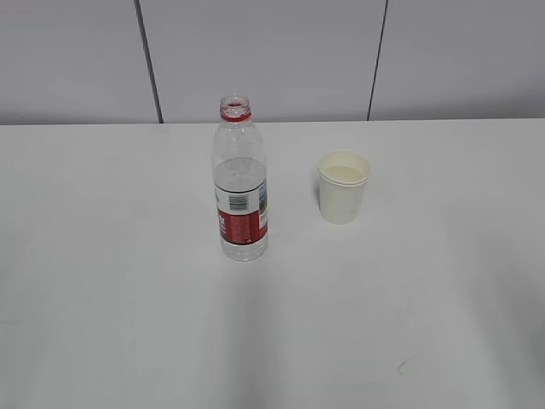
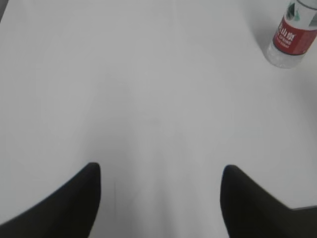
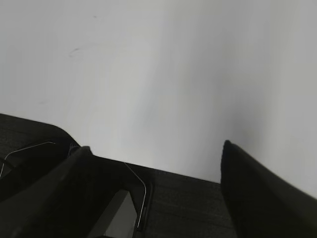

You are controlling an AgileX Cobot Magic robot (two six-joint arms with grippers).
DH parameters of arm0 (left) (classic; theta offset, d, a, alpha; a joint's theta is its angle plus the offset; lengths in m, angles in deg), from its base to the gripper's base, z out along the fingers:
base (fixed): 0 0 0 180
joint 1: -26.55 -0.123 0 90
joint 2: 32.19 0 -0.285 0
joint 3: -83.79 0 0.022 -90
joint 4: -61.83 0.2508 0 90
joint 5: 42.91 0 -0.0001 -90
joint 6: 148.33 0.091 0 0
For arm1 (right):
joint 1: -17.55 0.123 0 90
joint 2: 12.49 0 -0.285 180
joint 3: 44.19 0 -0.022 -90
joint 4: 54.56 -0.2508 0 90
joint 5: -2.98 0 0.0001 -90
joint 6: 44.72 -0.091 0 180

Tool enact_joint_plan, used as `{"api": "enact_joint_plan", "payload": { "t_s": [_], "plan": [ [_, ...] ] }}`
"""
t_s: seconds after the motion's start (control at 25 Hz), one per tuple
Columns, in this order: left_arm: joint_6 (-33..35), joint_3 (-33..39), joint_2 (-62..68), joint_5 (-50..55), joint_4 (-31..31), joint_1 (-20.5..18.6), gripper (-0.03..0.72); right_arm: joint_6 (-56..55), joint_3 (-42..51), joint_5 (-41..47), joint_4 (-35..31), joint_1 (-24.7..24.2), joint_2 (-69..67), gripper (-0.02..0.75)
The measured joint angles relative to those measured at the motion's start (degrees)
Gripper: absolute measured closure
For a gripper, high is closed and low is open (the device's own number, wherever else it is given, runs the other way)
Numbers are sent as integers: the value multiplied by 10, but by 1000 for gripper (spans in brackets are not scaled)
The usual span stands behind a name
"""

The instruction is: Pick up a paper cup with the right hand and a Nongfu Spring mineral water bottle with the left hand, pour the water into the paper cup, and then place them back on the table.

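The Nongfu Spring bottle (image 1: 240, 181), clear with a red neck ring, a red-and-white label and no cap, stands upright on the white table (image 1: 119, 281), partly filled with water. The cream-white paper cup (image 1: 343, 187) stands upright to its right, apart from it, with liquid showing inside. Neither arm shows in the exterior view. In the left wrist view my left gripper (image 2: 159, 171) is open and empty over bare table, with the bottle's lower part (image 2: 292, 34) far off at the upper right. My right gripper (image 3: 154, 148) is open and empty over the table's near edge.
A small dark scuff mark (image 1: 400, 366) lies on the table near the front right. A grey panelled wall (image 1: 272, 55) rises behind the table's far edge. In the right wrist view a dark base structure (image 3: 188, 203) lies below the table's edge.
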Motion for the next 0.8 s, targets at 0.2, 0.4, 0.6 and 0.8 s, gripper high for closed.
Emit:
{"api": "enact_joint_plan", "payload": {
  "t_s": [0.2,0.4,0.6,0.8],
  "plan": [
    [-11,0,-42,4,0,0,228,0,13,15,0,0,54,147],
    [-14,0,-43,4,-9,0,228,0,24,33,0,0,140,147],
    [-14,0,-44,4,-10,0,228,0,24,40,-1,0,236,147],
    [-14,0,-44,4,-11,0,230,0,24,43,-1,0,330,147]
  ]
}}
